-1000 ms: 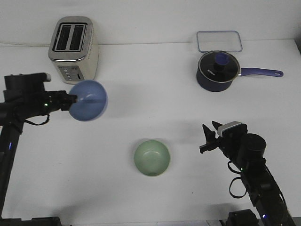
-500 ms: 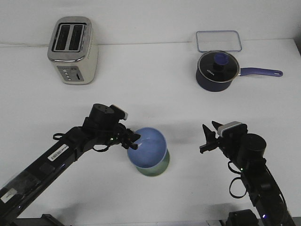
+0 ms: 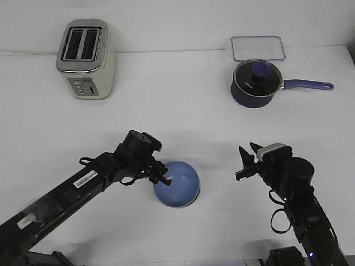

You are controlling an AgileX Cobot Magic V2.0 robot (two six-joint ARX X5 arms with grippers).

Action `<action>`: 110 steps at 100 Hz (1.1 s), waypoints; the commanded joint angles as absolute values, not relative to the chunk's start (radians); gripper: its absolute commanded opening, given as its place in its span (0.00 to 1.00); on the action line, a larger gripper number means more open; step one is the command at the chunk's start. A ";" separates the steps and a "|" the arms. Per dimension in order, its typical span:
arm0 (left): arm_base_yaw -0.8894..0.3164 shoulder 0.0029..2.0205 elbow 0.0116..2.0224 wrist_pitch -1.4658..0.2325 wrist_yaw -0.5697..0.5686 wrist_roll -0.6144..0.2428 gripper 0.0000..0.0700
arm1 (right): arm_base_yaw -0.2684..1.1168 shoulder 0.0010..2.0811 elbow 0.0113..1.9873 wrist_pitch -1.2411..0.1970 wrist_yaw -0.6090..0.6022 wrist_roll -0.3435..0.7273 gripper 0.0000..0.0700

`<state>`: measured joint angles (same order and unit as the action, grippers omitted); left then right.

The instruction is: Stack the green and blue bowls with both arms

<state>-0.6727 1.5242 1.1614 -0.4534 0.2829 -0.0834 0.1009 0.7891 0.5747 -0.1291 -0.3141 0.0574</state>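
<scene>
We see one blue bowl (image 3: pixel 177 189): smooth, round, light periwinkle, matte inside. It sits open side up, slightly right of centre and toward the near edge of the white table (image 3: pixel 183 122). A thin sliver of green shows under its lower right edge in the front view, so the green one is beneath.

Left gripper (image 3: pixel 163 176) is at the bowl's left rim, fingers over the lip. We can't tell whether it pinches the rim or has let go; the black fingers merge with the arm's body. The left arm (image 3: pixel 83 185) is black, jointed, with a white label strip, and comes in from the near-left corner.

Right gripper (image 3: pixel 248 160) is well apart from the bowl, on its right, near the near-right corner. Its thin black fingers are spread, nothing between them. A silver-grey block sits behind the fingers, then the round black wrist housing with cables.

Counts: two bowls visible, two arms, two grippers.

Others: one chrome two-slot toaster (image 3: pixel 86 59), boxy with rounded edges, at the far-left corner. One dark navy saucepan (image 3: pixel 255 83) with glass lid, blue knob and blue handle, toward the far-right corner. One clear rectangular container (image 3: pixel 258 48) just behind it, at the far edge.
</scene>
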 commanded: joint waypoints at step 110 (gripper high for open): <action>-0.091 0.865 0.801 0.049 0.002 0.072 0.02 | 0.101 0.622 0.538 -0.102 -0.205 0.078 0.00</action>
